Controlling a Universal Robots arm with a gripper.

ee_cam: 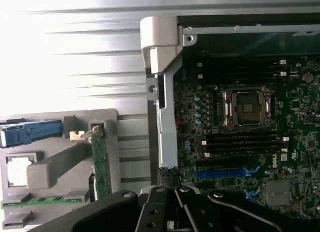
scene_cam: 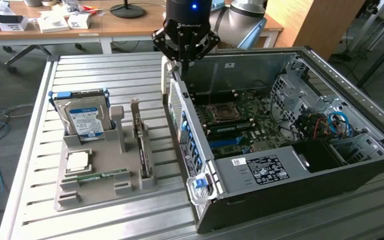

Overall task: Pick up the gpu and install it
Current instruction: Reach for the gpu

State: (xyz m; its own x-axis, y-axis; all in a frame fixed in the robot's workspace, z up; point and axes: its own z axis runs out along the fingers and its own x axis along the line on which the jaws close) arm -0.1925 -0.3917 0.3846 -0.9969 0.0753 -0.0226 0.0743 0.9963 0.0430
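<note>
The gpu (scene_cam: 138, 134) stands on edge in a slot of the grey holder (scene_cam: 102, 192), on the exterior view's left of the computer case; it is a thin dark green board with a pale bracket at its far end. In the wrist view the gpu (ee_cam: 101, 167) appears edge-on in the holder (ee_cam: 60, 159). My gripper (scene_cam: 186, 69) hangs over the rear wall of the open case (scene_cam: 279, 175), apart from the card and to its right. Its fingers are shut with nothing between them. The dark gripper (ee_cam: 170, 186) sits above the case edge beside the motherboard (ee_cam: 240, 122).
A silver hard drive (scene_cam: 85, 119) with a blue label stands upright in the holder, beside a CPU (scene_cam: 78, 161) and a RAM stick (scene_cam: 102, 176). Blue expansion slots (ee_cam: 220, 173) lie on the motherboard. A slatted metal table (scene_cam: 105, 75) carries everything; a wooden desk (scene_cam: 132, 25) stands behind.
</note>
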